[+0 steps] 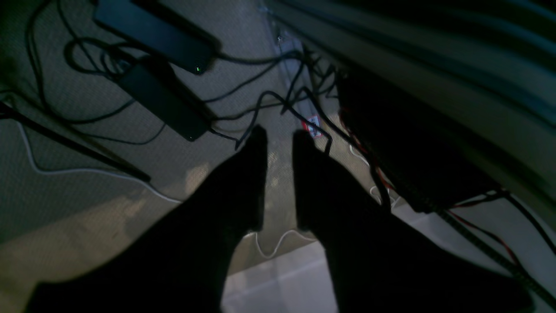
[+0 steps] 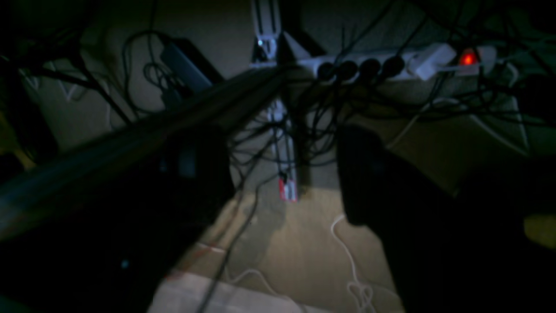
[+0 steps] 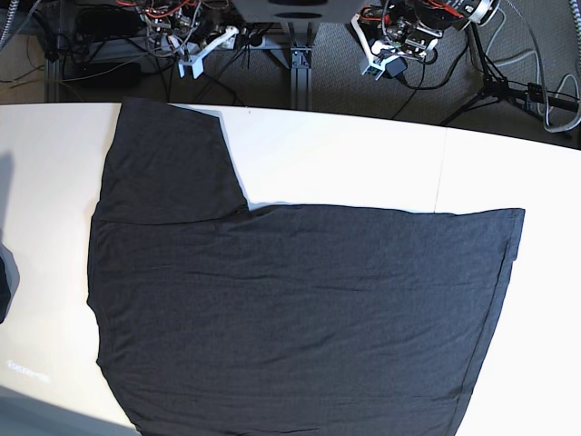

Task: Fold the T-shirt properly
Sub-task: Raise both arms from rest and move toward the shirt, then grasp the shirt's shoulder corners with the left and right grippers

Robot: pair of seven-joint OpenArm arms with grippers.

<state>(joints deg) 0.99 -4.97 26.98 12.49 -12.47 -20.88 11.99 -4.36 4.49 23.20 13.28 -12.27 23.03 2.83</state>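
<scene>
Charcoal jersey T-shirt (image 3: pixel 300 318) lies flat on the white counter (image 3: pixel 345 163); both empty grippers, left (image 1: pixel 278 143) slightly parted, right (image 2: pixel 282 165) wide, should pinch its upper-left sleeve and upper-right hem end

The T-shirt (image 3: pixel 300 318) lies spread flat on the table (image 3: pixel 363 163).
</scene>
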